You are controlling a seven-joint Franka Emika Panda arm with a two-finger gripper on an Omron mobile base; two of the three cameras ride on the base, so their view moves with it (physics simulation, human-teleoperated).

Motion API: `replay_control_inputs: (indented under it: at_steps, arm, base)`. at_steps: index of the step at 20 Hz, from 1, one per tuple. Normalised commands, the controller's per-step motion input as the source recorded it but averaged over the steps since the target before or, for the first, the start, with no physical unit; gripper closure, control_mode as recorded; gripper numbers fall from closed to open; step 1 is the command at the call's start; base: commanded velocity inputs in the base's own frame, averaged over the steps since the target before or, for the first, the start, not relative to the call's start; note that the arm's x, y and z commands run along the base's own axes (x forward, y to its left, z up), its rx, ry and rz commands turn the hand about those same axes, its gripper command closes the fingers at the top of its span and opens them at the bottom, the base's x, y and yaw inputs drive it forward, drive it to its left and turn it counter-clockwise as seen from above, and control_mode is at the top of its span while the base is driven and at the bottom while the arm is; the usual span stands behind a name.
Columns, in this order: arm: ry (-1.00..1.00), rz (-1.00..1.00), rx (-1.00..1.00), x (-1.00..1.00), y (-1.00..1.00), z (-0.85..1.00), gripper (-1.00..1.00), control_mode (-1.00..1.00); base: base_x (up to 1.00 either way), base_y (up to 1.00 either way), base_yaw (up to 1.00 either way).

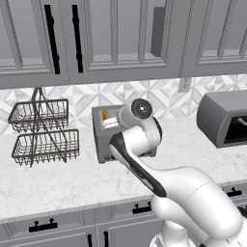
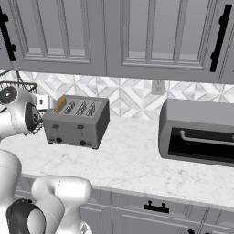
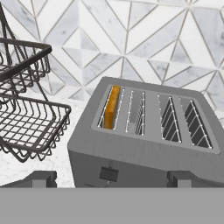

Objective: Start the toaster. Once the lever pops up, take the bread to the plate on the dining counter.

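Note:
The grey four-slot toaster (image 3: 144,151) stands on the marble worktop against the tiled wall, also seen as toaster (image 2: 77,121) and toaster (image 1: 102,140), where my arm partly covers it. The bread (image 3: 112,107) stands edge-on in the leftmost slot, orange-yellow, its top showing above the slot; bread (image 2: 61,105), bread (image 1: 105,115). A dark lever (image 3: 108,174) sits on the toaster's front face, high up. My gripper (image 3: 111,179) is open, above and in front of the toaster, its fingertips (image 3: 41,178) wide apart and holding nothing. The plate and dining counter are out of view.
A two-tier wire basket (image 1: 41,130) stands left of the toaster, close to the hand. A large dark-grey rounded appliance (image 2: 199,132) with a black opening sits to the right. Grey wall cabinets (image 2: 114,36) hang above the worktop.

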Motion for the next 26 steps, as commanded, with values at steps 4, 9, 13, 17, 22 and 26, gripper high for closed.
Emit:
replay_control_inputs:
  at_steps: [4, 9, 13, 17, 22, 26]
  arm:
    - [0.00, 0.00, 0.00, 0.00, 0.00, 0.00, -1.00, -1.00]
    - [0.00, 0.00, 0.00, 0.00, 0.00, 0.00, -1.00, -1.00]
    - [0.00, 0.00, 0.00, 0.00, 0.00, 0.00, -1.00, -1.00]
    - [0.00, 0.00, 0.00, 0.00, 0.00, 0.00, -1.00, -1.00]
    - [0.00, 0.00, 0.00, 0.00, 0.00, 0.00, -1.00, -1.00]
    - [0.00, 0.00, 0.00, 0.00, 0.00, 0.00, -1.00, -1.00]
  base:
    - [0.00, 0.00, 0.00]
    - [0.00, 0.00, 0.00]
    - [0.00, 0.00, 0.00]
    - [0.00, 0.00, 0.00]
    - [0.00, 0.00, 0.00]
    - [0.00, 0.00, 0.00]
